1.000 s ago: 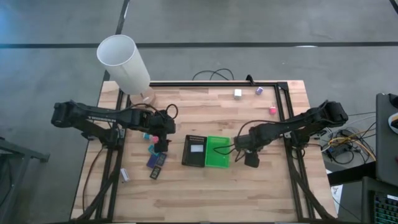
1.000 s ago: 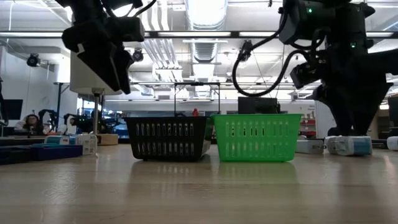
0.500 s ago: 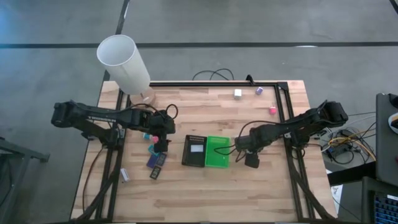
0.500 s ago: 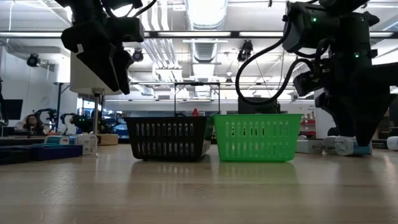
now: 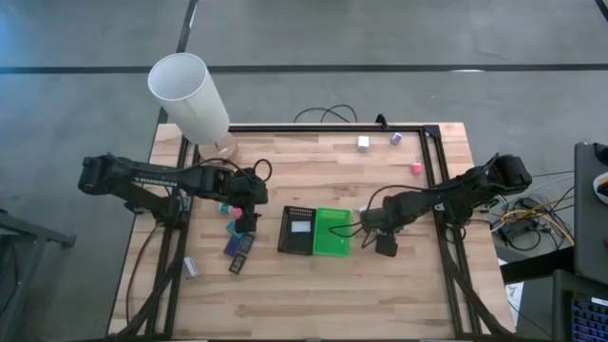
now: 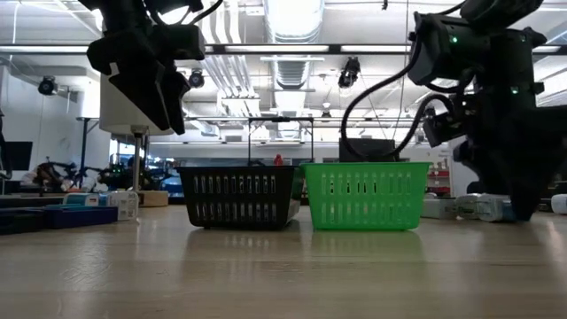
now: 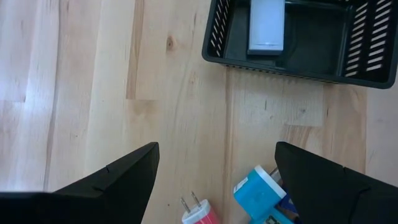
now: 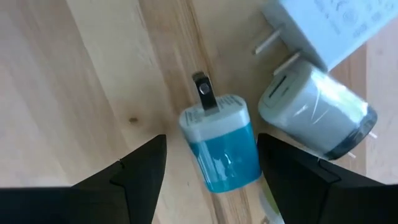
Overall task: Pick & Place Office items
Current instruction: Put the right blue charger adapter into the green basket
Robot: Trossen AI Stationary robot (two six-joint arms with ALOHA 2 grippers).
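Left gripper is held above the desk, left of the black tray, over a cluster of small items. Its fingers are spread wide with nothing between them; bare wood is seen in the gap. Also seen in that gap, on the desk below, are a pink-and-white plug adapter and a teal plug adapter. A white rectangular block is seen inside the black tray.

Right gripper is lowered just beside the right wall of the green tray. Its fingers are parted about halfway and nothing is clamped. A blue-and-white plug adapter lies on the wood in line with the gap, not touched by either finger. A white-and-grey adapter lies just beside it, and a pale pronged charger is near that.

Near the desk's far edge, toward the far right corner, a white block, a purple block and a pink block are noted. Dark-blue flat pieces lie left of the black tray. A white lampshade cylinder stands at the far left corner.
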